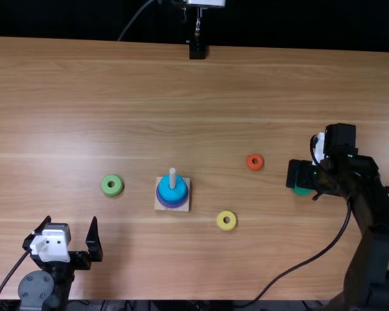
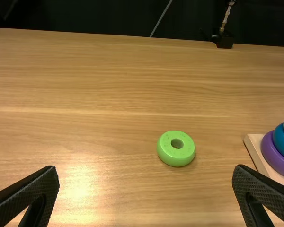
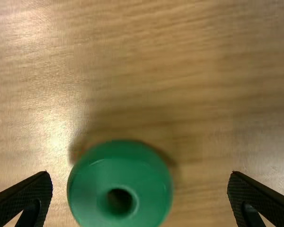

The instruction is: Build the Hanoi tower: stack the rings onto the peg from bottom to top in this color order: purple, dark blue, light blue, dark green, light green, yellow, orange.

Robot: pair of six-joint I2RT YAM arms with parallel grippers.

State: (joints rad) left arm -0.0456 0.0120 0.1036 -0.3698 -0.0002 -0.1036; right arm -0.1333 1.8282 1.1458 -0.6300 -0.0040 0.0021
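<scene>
Dark green ring [image 3: 146, 194] lies on the desk [image 1: 201, 97] below the right gripper [image 1: 301, 175], whose fingers stand wide apart, touching neither side of it. Peg [image 1: 172, 177] carries purple [image 2: 270, 152], dark blue [image 2: 281, 143] and light blue [image 1: 180, 186] rings, bottom to top. Left gripper [image 1: 71, 220] is wide and empty near the light green ring [image 1: 106, 189]; yellow [image 1: 221, 222] and orange [image 1: 249, 166] rings lie right of the peg.

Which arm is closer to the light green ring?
Left. The left gripper is just short of the light green ring; the right gripper is far off, at the dark green ring.
</scene>
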